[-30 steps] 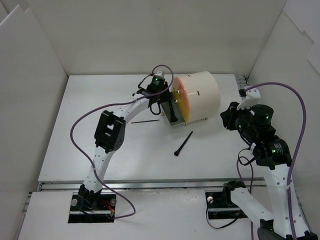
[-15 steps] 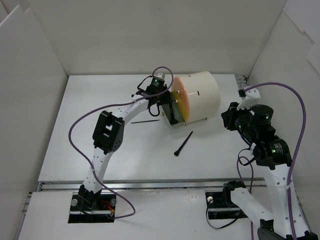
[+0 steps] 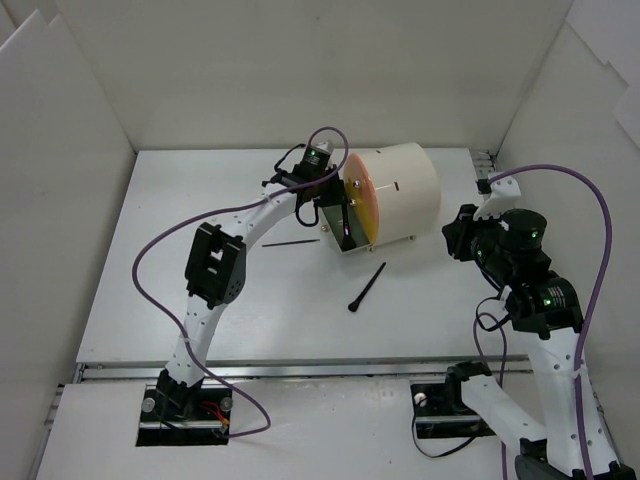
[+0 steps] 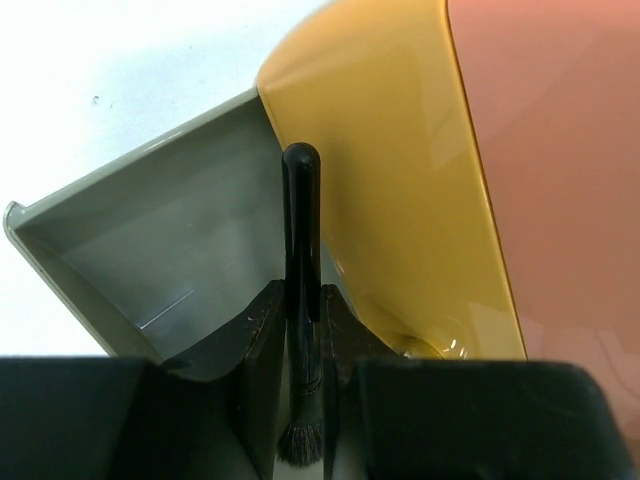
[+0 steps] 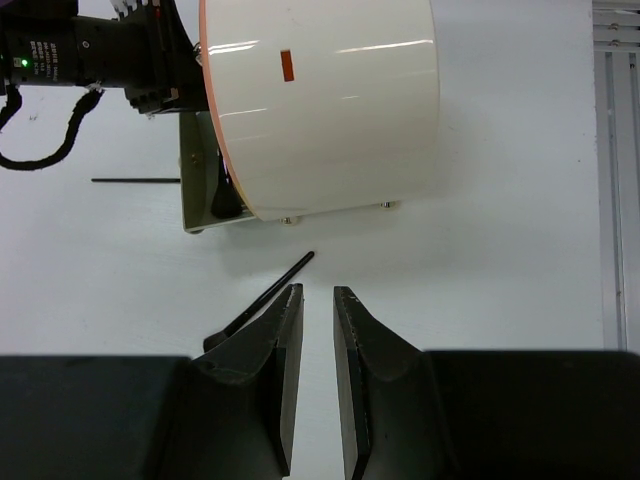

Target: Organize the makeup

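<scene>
My left gripper (image 3: 340, 212) is shut on a thin black brush (image 4: 302, 250), its bristle end pointing into the open grey drawer (image 4: 150, 250) beside the orange front (image 4: 400, 200) of the cream cylinder (image 3: 395, 190). A second black brush (image 3: 367, 288) lies on the table in front of the cylinder; it also shows in the right wrist view (image 5: 262, 297). A thin black stick (image 3: 290, 242) lies left of the drawer. My right gripper (image 5: 310, 300) is open and empty, held above the table to the right of the cylinder (image 5: 320, 100).
White walls enclose the table (image 3: 200, 290) on the left, back and right. A metal rail (image 5: 615, 150) runs along the right edge. The left arm (image 3: 215, 265) reaches across the middle of the table.
My left gripper has shifted slightly at the drawer with the brush. The right arm has not moved.
</scene>
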Action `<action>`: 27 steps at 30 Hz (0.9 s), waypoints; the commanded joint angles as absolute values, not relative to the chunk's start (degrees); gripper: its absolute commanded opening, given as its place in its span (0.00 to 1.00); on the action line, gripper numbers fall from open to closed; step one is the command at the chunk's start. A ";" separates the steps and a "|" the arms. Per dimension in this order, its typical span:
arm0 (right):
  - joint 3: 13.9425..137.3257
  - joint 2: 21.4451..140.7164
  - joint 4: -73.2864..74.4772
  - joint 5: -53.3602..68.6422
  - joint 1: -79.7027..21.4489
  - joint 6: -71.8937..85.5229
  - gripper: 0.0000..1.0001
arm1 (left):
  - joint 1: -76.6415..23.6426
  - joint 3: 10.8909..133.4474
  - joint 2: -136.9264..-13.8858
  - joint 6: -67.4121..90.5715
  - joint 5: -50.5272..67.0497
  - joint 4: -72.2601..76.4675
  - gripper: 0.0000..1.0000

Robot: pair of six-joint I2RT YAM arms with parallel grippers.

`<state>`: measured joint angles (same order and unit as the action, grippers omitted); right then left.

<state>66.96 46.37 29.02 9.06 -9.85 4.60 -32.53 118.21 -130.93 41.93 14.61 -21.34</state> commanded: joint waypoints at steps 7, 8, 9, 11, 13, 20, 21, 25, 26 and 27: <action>66.71 45.70 26.72 10.11 -9.76 5.10 0.16 | -32.87 122.60 -128.41 39.73 14.59 -24.51 0.05; 66.62 45.62 26.81 10.11 -9.84 5.18 0.16 | -32.87 123.39 -128.76 39.55 14.59 -25.30 0.05; 66.62 45.70 26.72 10.11 -9.93 5.19 0.16 | -32.87 124.44 -129.98 39.38 14.94 -26.10 0.06; 66.53 45.62 26.81 10.11 -9.84 5.36 0.16 | -32.87 127.43 -131.39 39.72 16.34 -28.81 0.06; 66.53 45.62 26.72 10.19 -9.84 5.36 0.16 | -32.26 127.79 -132.54 40.16 17.14 -29.09 0.06; 66.62 45.62 26.72 10.46 -9.93 5.80 0.16 | -32.26 126.39 -132.19 40.52 16.62 -28.91 0.12; 66.71 45.53 26.72 10.46 -9.84 5.89 0.17 | -32.26 126.30 -132.19 40.52 16.44 -29.26 0.13; 66.53 45.44 26.72 10.63 -9.84 6.06 0.16 | -32.26 126.39 -132.36 40.52 16.08 -30.49 0.15; 66.53 45.44 26.72 10.55 -9.84 6.15 0.16 | -32.26 126.39 -132.62 40.60 15.65 -30.85 0.15; 66.62 45.44 26.72 10.72 -9.84 6.15 0.16 | -32.26 126.56 -132.71 40.78 15.47 -31.20 0.17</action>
